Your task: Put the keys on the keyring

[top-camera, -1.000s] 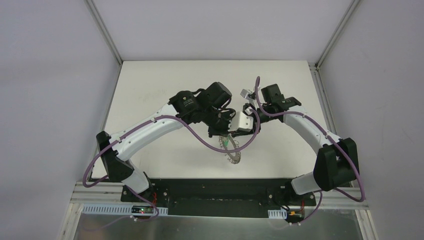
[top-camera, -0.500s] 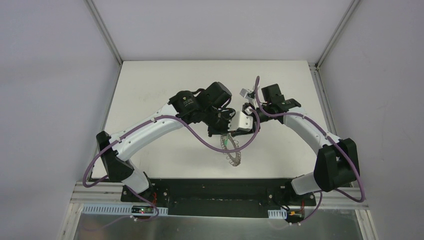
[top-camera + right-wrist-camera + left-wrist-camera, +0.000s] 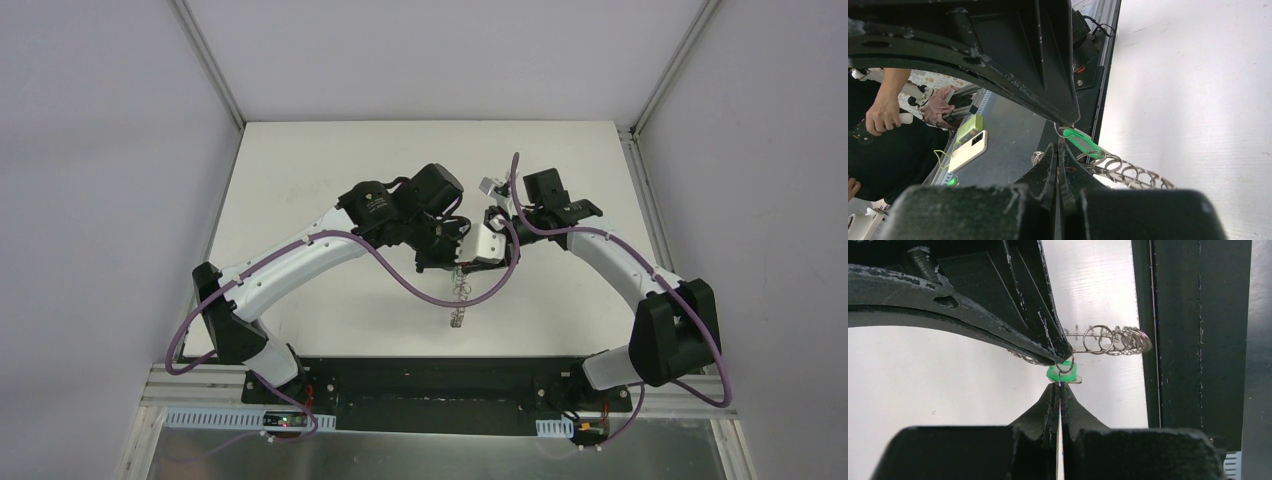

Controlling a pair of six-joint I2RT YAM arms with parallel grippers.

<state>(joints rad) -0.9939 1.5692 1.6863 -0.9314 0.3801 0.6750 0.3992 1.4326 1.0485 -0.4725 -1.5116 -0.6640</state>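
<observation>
Green plastic marks the head of the key (image 3: 1063,373), which sits right at the tip of the left end effector (image 3: 1058,390). That end effector is clenched and seems to pinch a thin wire loop. Tip to tip with it, the right end effector (image 3: 1058,150), also clenched, appears to grip the keyring (image 3: 1113,340) above the worktop (image 3: 330,180). Both things look light, stiff and slippery. The key is best held by its head, the ring by its flat band rather than its wire loops.

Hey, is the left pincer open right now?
No, the left wrist view shows the left pincer shut tight, its tips just below the green-headed key.
</observation>
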